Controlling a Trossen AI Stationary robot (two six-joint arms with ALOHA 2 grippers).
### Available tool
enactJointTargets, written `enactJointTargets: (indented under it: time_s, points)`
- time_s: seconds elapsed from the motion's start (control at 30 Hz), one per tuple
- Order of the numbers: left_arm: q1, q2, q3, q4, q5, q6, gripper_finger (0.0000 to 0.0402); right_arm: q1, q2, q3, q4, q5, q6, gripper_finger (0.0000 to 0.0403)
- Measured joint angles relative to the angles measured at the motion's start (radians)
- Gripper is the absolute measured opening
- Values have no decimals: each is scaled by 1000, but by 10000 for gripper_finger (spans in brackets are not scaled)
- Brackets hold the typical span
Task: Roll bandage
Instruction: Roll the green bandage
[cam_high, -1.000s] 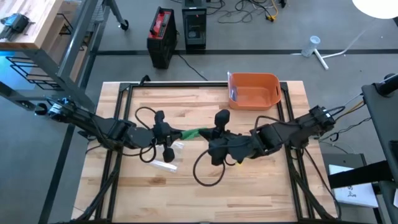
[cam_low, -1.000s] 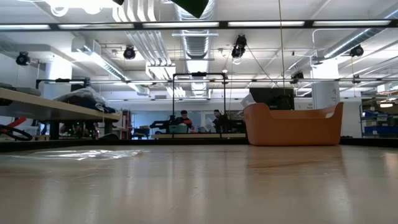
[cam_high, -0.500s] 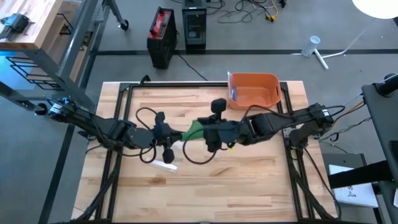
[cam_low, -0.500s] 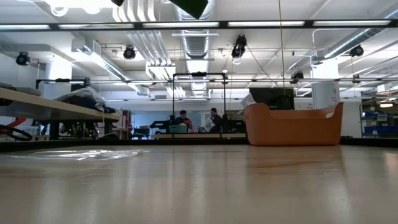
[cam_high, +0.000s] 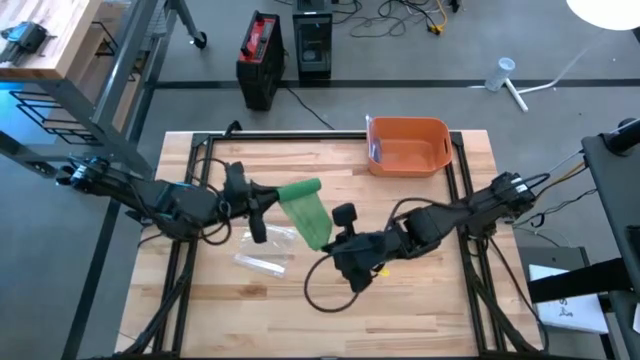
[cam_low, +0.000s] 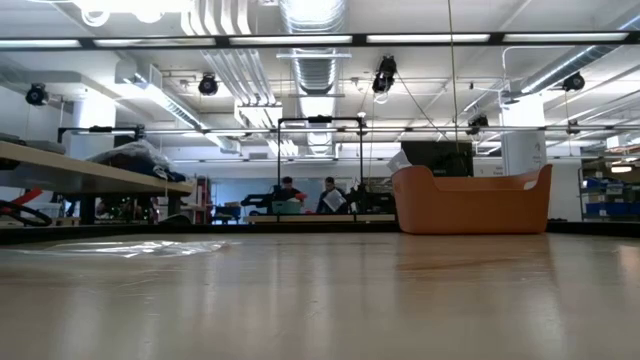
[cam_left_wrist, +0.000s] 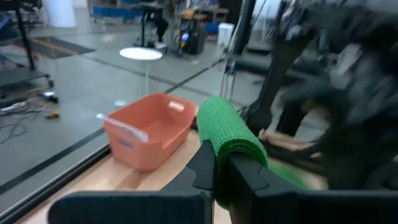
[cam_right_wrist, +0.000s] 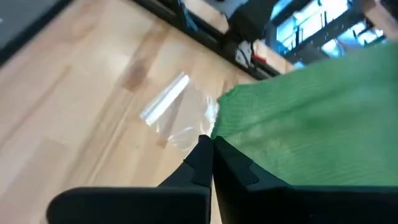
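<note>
Bandage partly rolled, tail still loose.
My left tool is clamped on the green bandage roll above the worktop; my right tool pinches the hanging strip's end. That strip remains to wind.

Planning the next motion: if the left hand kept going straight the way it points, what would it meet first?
Probably the orange bin. The left hand, shut on the green bandage, points toward it, though depth is unclear.
</note>
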Motion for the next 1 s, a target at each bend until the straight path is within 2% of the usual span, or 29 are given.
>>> enactJointTargets:
  time_s: [0.07, 0.23, 0.47, 0.6, 0.73, 0.9, 1.0]
  points:
    - [0, -17, 0, 13, 12, 2, 7, -3, 14, -30, 33, 34, 20, 0]
    - [0, -32, 0, 54, 69, 44, 7, 4, 34, -91, 109, 295, 0, 0]
    - [0, -32, 0, 170, 187, 107, 7, 7, 34, -159, 262, 380, -14, 40]
    - [0, -33, 0, 190, 186, 106, 7, 11, 34, -213, 357, 435, -98, 79]
    - [0, -31, 0, 237, 181, 107, 7, 36, 33, -233, 404, 456, -223, 115]
    - [0, -18, 0, 340, 177, 107, 7, 105, 32, -251, 558, 687, -498, 141]
    - [0, -10, 0, 393, 177, 106, 7, 140, 32, -256, 674, 776, -690, 144]
